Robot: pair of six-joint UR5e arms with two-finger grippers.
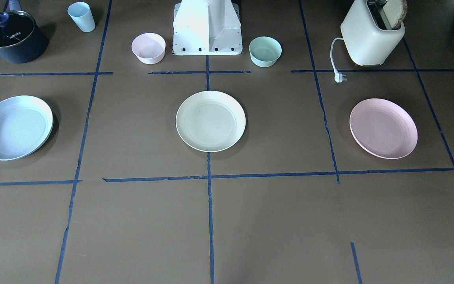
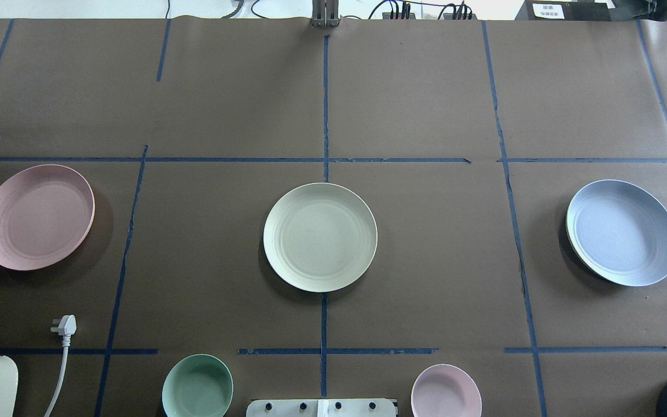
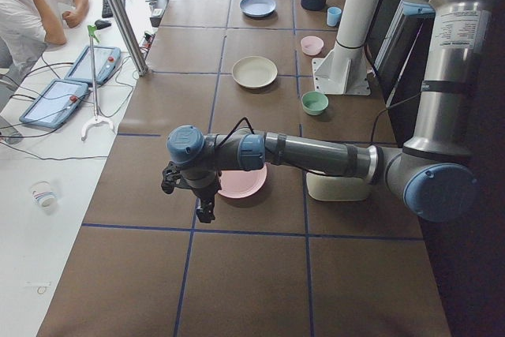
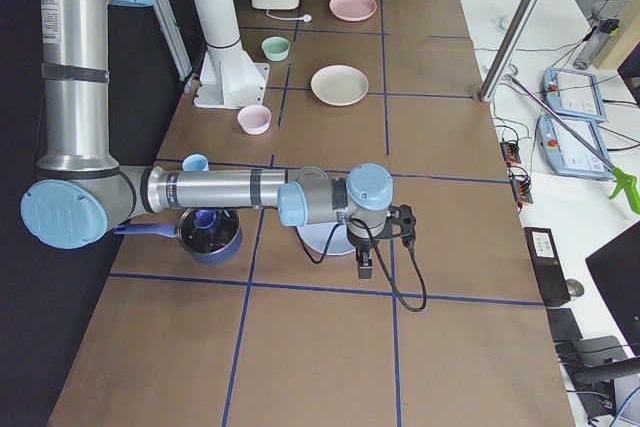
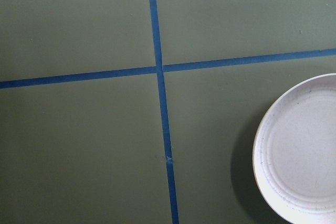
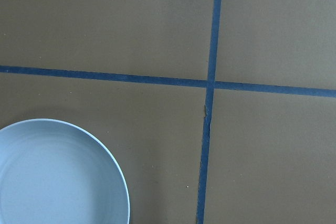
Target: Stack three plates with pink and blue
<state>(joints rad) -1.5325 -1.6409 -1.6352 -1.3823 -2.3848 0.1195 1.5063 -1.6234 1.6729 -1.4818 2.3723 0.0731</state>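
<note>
Three plates lie apart on the brown table. The cream plate (image 1: 210, 121) (image 2: 320, 237) is in the middle. The pale pink plate (image 1: 383, 128) (image 2: 36, 216) lies on the robot's left and shows in the left wrist view (image 5: 299, 150). The light blue plate (image 1: 13, 127) (image 2: 622, 232) lies on the robot's right and shows in the right wrist view (image 6: 52, 177). My left gripper (image 3: 203, 212) hangs above the table just beyond the pink plate (image 3: 245, 183). My right gripper (image 4: 365, 269) hangs beside the blue plate (image 4: 325, 237). Both are open.
A pink bowl (image 1: 148, 48) and a mint bowl (image 1: 265, 51) flank the robot's base (image 1: 207, 31). A toaster (image 1: 373, 33) with its plug (image 1: 339, 77), a dark pot (image 1: 12, 37) and a blue cup (image 1: 82, 16) stand near the robot. An operator (image 3: 31, 5) sits beyond the table.
</note>
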